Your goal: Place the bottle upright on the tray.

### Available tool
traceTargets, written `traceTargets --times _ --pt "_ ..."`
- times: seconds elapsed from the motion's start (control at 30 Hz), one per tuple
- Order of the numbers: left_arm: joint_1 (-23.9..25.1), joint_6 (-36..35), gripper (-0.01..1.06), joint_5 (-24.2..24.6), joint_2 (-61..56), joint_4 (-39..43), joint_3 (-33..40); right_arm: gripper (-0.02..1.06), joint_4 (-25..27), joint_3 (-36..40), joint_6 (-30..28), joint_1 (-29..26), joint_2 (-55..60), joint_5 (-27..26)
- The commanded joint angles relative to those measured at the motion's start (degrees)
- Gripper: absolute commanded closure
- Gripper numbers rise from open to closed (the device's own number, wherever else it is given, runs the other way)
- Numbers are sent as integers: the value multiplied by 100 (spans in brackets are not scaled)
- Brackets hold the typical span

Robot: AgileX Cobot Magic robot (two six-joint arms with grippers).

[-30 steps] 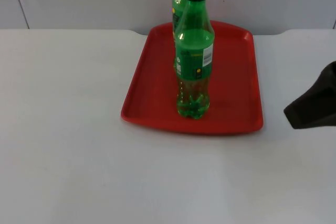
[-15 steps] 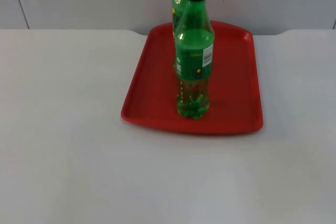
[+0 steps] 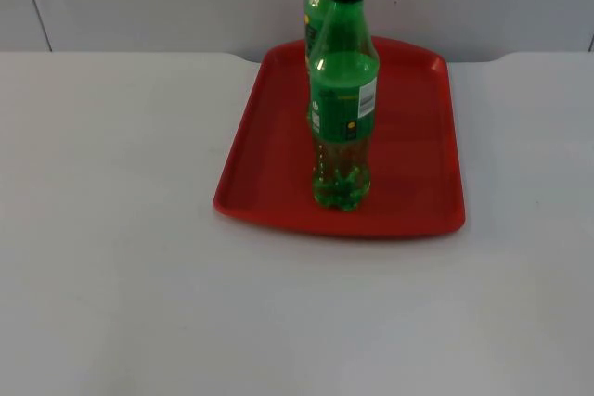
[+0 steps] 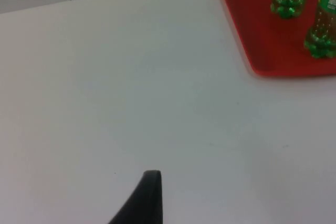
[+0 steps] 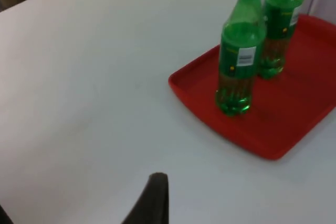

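The green bottle stands upright near the red tray's front edge, a second bottle behind it, so the job looks done; whether the left gripper is open cannot be told, but the right one is part open.

1. From the left arm, one of the left gripper's fingers is on show: a matt black piece that narrows upward to a blunt, rounded tip.
2. From the right arm, one of the right gripper's fingers looks much the same: dark, nearly black, plain and smooth, tapering to a squared-off rounded end.
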Motion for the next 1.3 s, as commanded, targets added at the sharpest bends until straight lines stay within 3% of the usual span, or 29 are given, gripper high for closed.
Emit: traceTargets --times 0.0,0.13,0.37,0.6,0.73,1.13,1.27 --pt "-28 -3 0 -67 -16 9 25 17 -318 4 318 38 -344 226" --pt "-28 -3 0 -67 -16 9 25 17 -891 4 796 38 -966 598" --pt "-28 -3 0 -67 -16 9 25 17 -901 4 809 38 -1691 905" --pt "-28 -3 0 -67 -16 9 25 17 -1315 150 1440 38 -2380 1225" --pt "-28 -3 0 -67 -16 9 25 17 -1571 341 1793 38 -2380 1451" --pt "-28 -3 0 -67 -16 9 25 17 -1676 493 1822 26 -2380 1634" --pt "-28 -3 0 -67 -16 9 25 17 -2031 581 2266 26 -2380 1743"
